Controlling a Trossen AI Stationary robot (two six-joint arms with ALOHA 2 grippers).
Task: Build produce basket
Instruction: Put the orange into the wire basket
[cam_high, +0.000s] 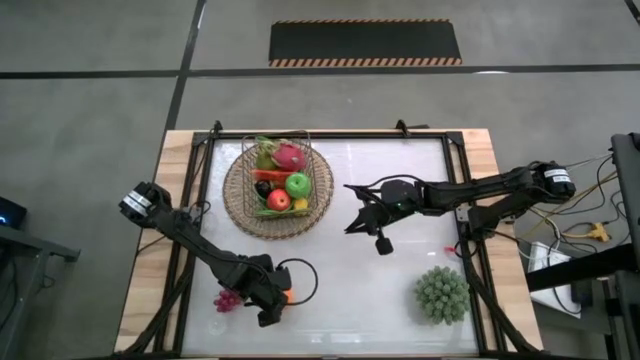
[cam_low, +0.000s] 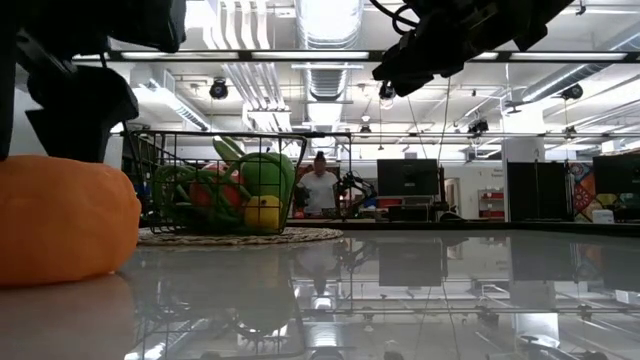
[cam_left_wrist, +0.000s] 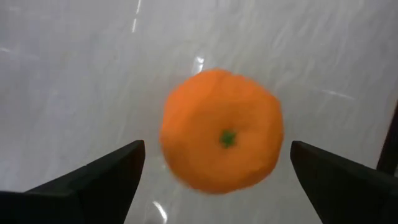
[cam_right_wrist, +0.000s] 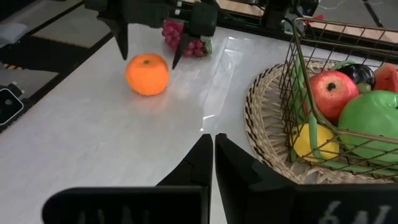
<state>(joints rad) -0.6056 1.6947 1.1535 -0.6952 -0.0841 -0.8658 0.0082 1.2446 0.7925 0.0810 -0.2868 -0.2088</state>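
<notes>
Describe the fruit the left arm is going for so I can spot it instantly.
Find the wire basket, then go to the table's near-left area, where the left gripper stands open over the orange. It is round and plain orange; the neighbouring grapes are a purple bunch.

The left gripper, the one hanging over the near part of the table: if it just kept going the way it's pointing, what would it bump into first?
Most likely the orange. The left gripper is open, its fingers either side of the fruit, not yet touching it.
</notes>
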